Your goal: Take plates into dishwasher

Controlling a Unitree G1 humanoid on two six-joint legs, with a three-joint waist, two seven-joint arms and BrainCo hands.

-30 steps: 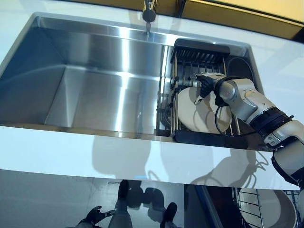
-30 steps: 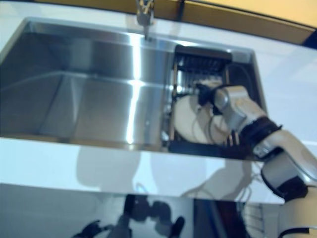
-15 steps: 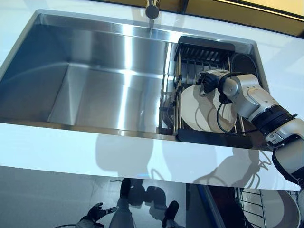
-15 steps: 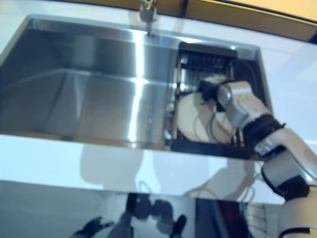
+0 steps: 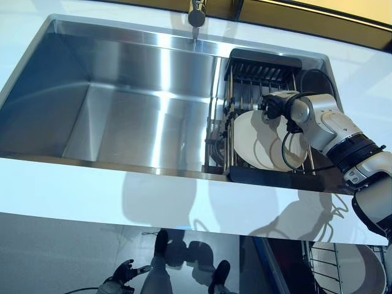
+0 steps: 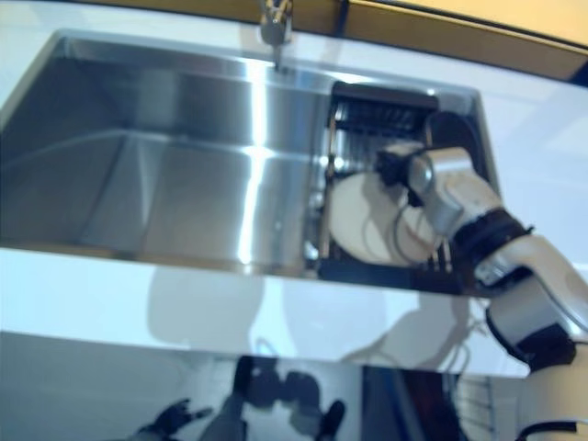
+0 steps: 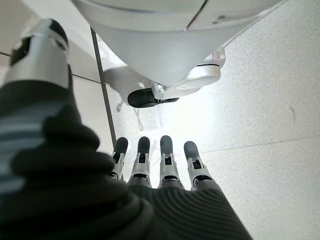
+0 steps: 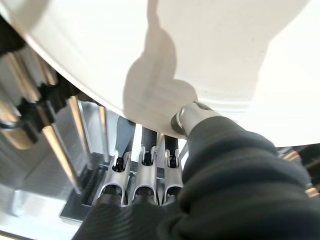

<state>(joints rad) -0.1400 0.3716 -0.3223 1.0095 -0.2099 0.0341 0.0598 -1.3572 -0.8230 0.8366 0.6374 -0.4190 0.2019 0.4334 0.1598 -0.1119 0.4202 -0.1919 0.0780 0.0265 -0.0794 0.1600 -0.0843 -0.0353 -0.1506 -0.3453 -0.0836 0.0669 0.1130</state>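
Note:
A white plate (image 5: 257,144) lies in a black dish rack (image 5: 260,64) at the right end of the sink. My right hand (image 5: 274,104) is at the plate's upper rim. In the right wrist view its fingers (image 8: 145,150) reach behind the plate (image 8: 225,55) and its thumb (image 8: 192,116) lies on the front face, pinching the rim. My left hand (image 7: 160,165) hangs low over the floor, fingers straight and empty; it also shows in the left eye view (image 5: 125,272).
The steel sink (image 5: 122,116) lies to the left of the rack, with a faucet (image 5: 196,15) at the back. A white counter edge (image 5: 184,196) runs in front. Below right, a wire dishwasher rack (image 5: 315,263) holds another white plate (image 5: 349,272).
My right hand has shifted slightly right along the plate's upper rim. The plate still lies in the rack. The camera view has shifted a little.

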